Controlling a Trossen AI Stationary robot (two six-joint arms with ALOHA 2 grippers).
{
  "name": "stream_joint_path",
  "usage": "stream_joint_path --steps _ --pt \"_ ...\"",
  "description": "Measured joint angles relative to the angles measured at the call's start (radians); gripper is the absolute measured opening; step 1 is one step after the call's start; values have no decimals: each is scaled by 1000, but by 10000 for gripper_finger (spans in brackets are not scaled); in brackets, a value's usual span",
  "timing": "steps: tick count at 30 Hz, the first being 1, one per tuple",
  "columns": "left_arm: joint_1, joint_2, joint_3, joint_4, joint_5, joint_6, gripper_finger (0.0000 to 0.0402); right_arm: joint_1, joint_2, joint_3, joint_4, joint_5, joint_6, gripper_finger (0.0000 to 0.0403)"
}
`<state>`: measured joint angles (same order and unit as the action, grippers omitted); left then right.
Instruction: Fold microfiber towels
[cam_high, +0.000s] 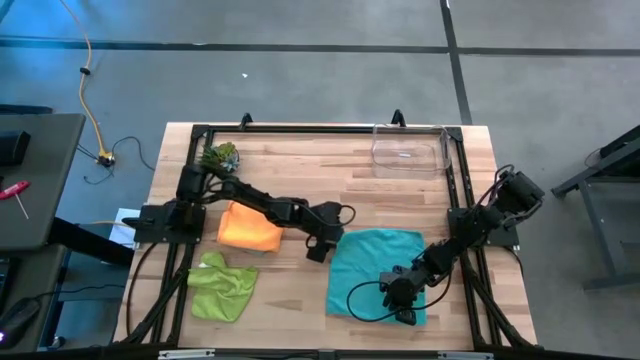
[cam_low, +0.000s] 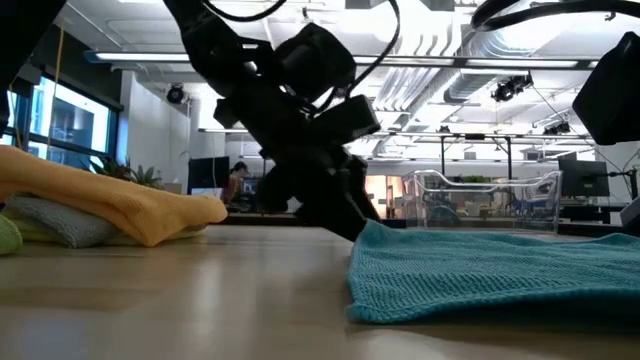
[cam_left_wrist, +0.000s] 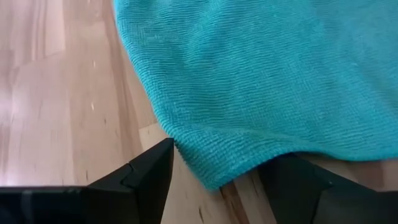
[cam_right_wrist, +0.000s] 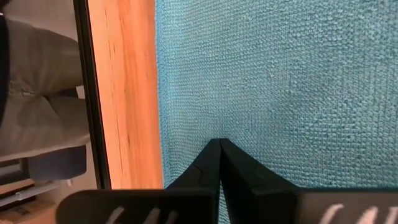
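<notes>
A teal towel (cam_high: 375, 272) lies spread flat on the table's right half. My left gripper (cam_high: 322, 246) is open and low at the towel's far-left corner (cam_left_wrist: 211, 177), with one finger on each side of it. My right gripper (cam_high: 402, 302) is shut, its tips on the towel near its near edge. A folded orange towel (cam_high: 248, 228) lies on a grey one (cam_low: 50, 222) at the left. A crumpled lime green towel (cam_high: 222, 286) lies at the near left. My left gripper stands with its open fingers (cam_left_wrist: 149, 177) on either side of the teal corner; I cannot tell whether they touch it. My right gripper has its shut fingertips (cam_right_wrist: 219, 149) on the towel's flat top surface (cam_right_wrist: 261, 112), close to the near edge and slanting down from the right. The towel lies flat on the table.
A clear plastic bin (cam_high: 408, 150) stands at the far right. A small green spiky plant-like object (cam_high: 220, 156) sits at the far left corner. Bare wood lies between the orange towel and the teal one. A black frame rail (cam_right_wrist: 84, 93) runs along the table's edge.
</notes>
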<state>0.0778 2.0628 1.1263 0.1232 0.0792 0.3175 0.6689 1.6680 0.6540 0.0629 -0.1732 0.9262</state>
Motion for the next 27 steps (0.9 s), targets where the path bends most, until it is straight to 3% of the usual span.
stream_joint_path --steps 4,6,16,22,27 --pt "9 5 2 -1 -5 3 209 0 1 0 10 6 13 0" --pt "7 6 2 10 -60 23 192 0 1 0 10 8 16 0" --pt "31 7 1 -2 -248 63 10 0 1 0 12 8 16 0" --pt "48 3 -2 -2 -503 153 27 4 2 0 11 -8 -7 0" --pt "68 -9 -1 -50 -526 162 21 6 2 0 11 -8 -8 0"
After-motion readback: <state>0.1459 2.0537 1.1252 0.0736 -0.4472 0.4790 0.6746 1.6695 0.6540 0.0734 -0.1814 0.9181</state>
